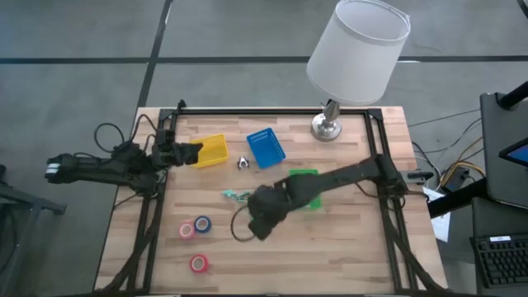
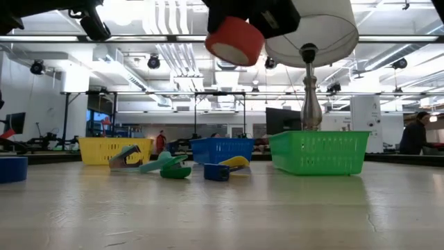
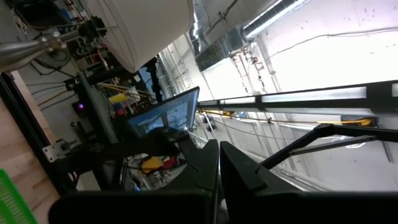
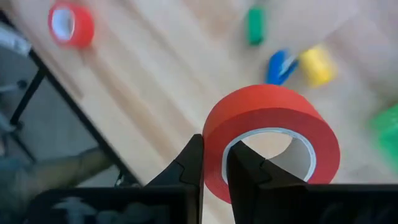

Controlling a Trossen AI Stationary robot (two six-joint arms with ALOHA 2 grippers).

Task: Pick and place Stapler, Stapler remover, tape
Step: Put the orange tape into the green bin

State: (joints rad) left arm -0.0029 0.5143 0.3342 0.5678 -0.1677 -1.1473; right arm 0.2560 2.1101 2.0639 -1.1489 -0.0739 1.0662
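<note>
My right fingers pinch the red tape roll's wall, lifted above the surface. I should keep it level and carry it over the green basket before letting go. Left fingers are pressed together, parked by the yellow basket.

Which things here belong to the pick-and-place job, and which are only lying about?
Job:
- held red tape roll, in the right gripper
- pink tape roll, blue tape roll, loose red tape roll
- green stapler
- staple remover
- yellow tray, blue tray, green tray

Not the job:
- lamp
- left gripper, idle beside the yellow tray
</note>
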